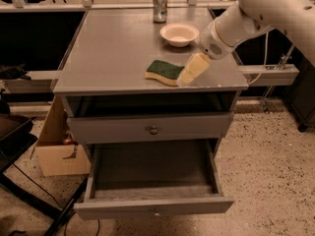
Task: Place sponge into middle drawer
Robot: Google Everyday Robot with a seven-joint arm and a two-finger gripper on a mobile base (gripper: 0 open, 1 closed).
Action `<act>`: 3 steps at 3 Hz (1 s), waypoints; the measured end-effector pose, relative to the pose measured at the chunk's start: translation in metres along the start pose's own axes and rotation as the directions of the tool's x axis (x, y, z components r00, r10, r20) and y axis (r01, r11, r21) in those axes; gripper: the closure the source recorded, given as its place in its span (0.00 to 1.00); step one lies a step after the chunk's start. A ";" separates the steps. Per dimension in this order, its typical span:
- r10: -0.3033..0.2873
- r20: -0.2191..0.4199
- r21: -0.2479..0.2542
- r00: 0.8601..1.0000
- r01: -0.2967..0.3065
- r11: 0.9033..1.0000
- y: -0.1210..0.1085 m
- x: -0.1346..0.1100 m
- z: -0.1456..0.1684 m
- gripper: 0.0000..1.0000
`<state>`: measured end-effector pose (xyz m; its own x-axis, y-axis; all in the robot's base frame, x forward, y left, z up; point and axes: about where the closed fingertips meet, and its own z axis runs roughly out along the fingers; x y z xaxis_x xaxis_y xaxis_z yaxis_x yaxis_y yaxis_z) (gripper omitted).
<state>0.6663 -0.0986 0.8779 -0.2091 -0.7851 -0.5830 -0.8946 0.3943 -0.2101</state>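
The grey cabinet top (113, 53) carries a can (159, 6) at 12 o'clock, a cream bowl (179, 34) at 2 o'clock and the sponge (165, 72) at 5 o'clock. The gripper (189, 73) hangs just beside the sponge, at 4 o'clock.

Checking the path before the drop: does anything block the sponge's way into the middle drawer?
Nothing visible does. The sponge lies on the cabinet top, the gripper beside it; the middle drawer stands open below.
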 end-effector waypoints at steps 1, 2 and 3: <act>0.063 0.035 -0.084 0.997 -0.060 0.995 -0.008 -0.011 0.041 0.03; 0.090 0.058 -0.130 0.994 -0.082 0.988 -0.004 -0.013 0.062 0.26; 0.091 0.058 -0.131 0.994 -0.083 0.988 -0.004 -0.013 0.063 0.49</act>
<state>0.6971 -0.0598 0.8371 -0.2664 -0.7169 -0.6442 -0.9183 0.3919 -0.0564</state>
